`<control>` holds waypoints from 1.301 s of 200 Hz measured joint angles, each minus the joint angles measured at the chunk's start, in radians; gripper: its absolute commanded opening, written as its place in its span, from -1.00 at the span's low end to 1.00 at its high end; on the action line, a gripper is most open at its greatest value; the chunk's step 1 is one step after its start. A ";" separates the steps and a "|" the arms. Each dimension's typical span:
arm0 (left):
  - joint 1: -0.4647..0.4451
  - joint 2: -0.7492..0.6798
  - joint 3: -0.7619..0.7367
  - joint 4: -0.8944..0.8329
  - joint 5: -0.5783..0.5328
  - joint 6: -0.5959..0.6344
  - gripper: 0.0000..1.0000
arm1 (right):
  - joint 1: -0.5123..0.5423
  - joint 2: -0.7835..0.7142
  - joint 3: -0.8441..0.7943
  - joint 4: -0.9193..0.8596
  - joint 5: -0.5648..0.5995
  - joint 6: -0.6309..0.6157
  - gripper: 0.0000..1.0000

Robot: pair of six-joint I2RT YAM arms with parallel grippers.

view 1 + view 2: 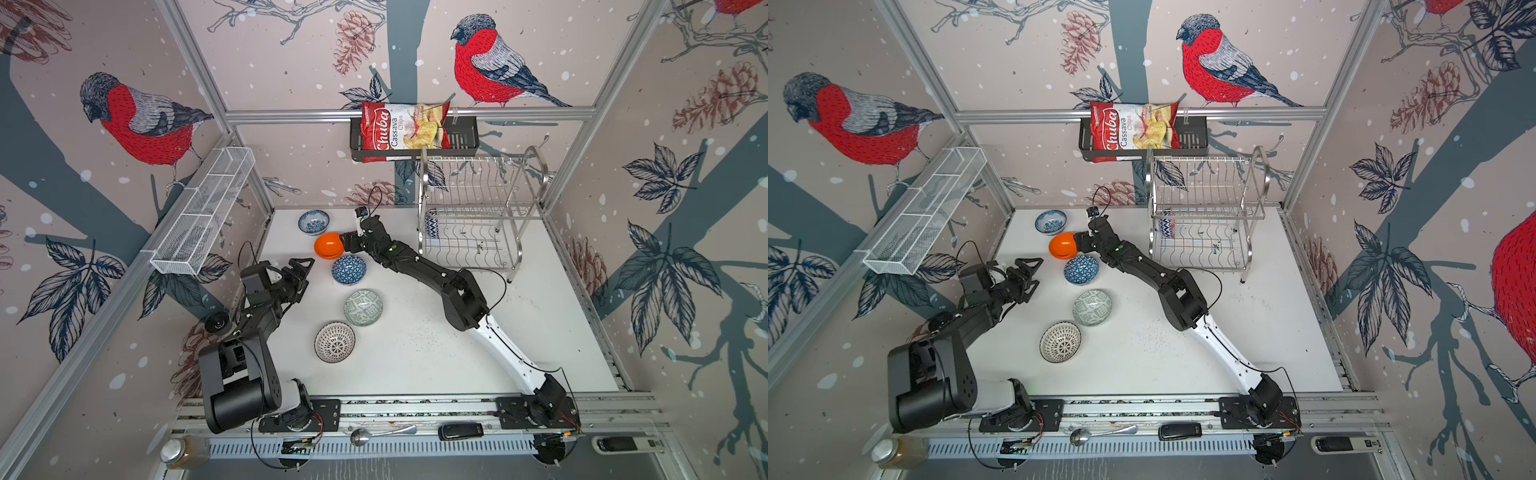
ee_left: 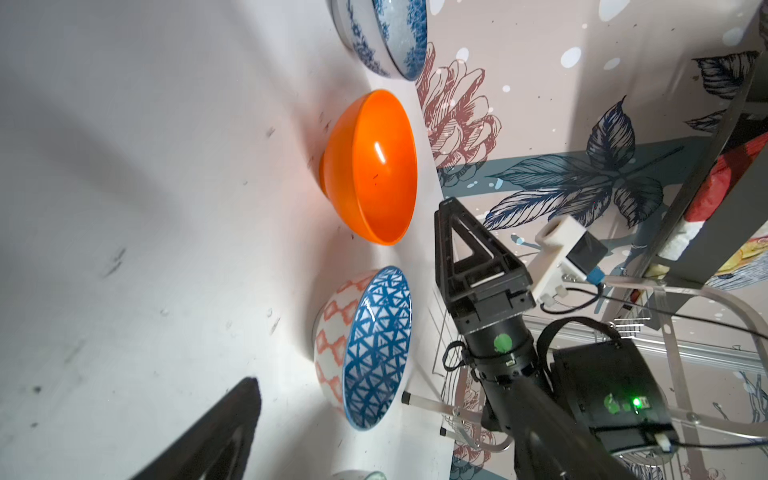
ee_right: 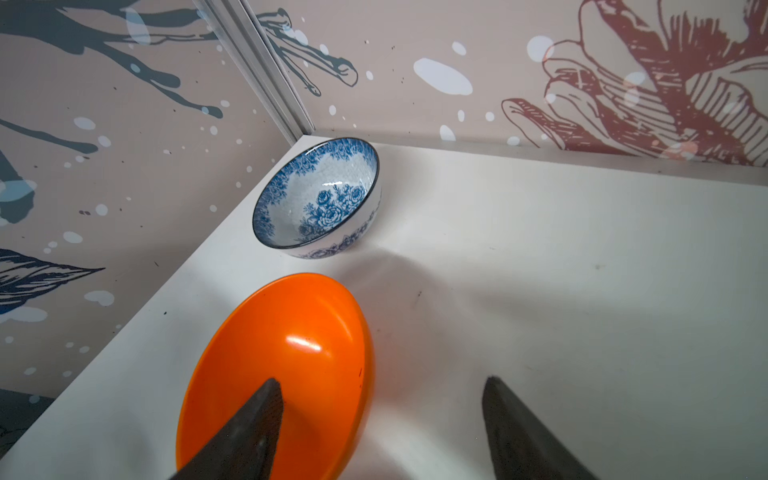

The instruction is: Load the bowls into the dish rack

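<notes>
Plain glossy colour on the orange bowl (image 3: 291, 353) at the black right tool (image 3: 382, 380). Beyond its tips, blue blooms on speckled white, dark rim: the floral bowl (image 3: 318, 199). Ahead of the black left tool (image 1: 308, 272), the triangle bowl (image 2: 376, 347): blue triangles inside, orange lattice outside. Off to that tool's side, grey-green geometric bowl (image 1: 363, 307), black-on-white dotted bowl (image 1: 334, 342). White surface (image 1: 436, 353).

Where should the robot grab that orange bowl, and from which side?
By its thin rim wall, on the side facing the dish rack. The orange bowl sits upright, mouth open, likely too wide to span, so one finger goes inside and one outside. The right pincer straddles that rim, jaws open.
</notes>
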 measured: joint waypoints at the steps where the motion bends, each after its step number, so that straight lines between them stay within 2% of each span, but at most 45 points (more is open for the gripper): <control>1: 0.000 0.003 0.002 -0.001 -0.001 0.000 0.69 | 0.000 0.000 0.000 0.000 -0.002 0.001 0.53; 9: -0.004 0.039 0.034 -0.006 -0.018 0.000 0.52 | -0.003 0.000 0.000 0.000 -0.007 0.013 0.53; 18: -0.010 0.081 0.070 -0.017 -0.033 0.000 0.45 | -0.005 0.000 -0.002 0.001 -0.014 0.019 0.54; 47: -0.046 0.220 0.225 -0.087 -0.076 0.024 0.46 | -0.004 0.000 -0.012 0.002 -0.034 0.020 0.56; 99: -0.112 0.348 0.457 -0.266 -0.179 0.163 0.38 | -0.008 -0.006 -0.041 0.002 -0.063 0.018 0.61; 133: -0.142 0.400 0.526 -0.382 -0.266 0.240 0.37 | -0.018 -0.046 -0.098 0.010 -0.075 0.020 0.63; 162: -0.177 0.454 0.616 -0.447 -0.319 0.293 0.24 | -0.030 -0.061 -0.112 0.031 -0.079 0.021 0.63; 177: -0.192 0.486 0.663 -0.481 -0.344 0.319 0.09 | -0.032 -0.068 -0.122 0.032 -0.080 0.023 0.64; 190: -0.200 0.509 0.694 -0.505 -0.369 0.346 0.07 | -0.033 -0.074 -0.132 0.035 -0.081 0.024 0.64; 243: -0.217 0.548 0.742 -0.573 -0.444 0.401 -0.06 | -0.040 -0.122 -0.210 0.068 -0.083 0.044 0.70; 260: -0.230 0.560 0.751 -0.586 -0.468 0.408 -0.19 | -0.041 -0.127 -0.221 0.080 -0.083 0.047 0.72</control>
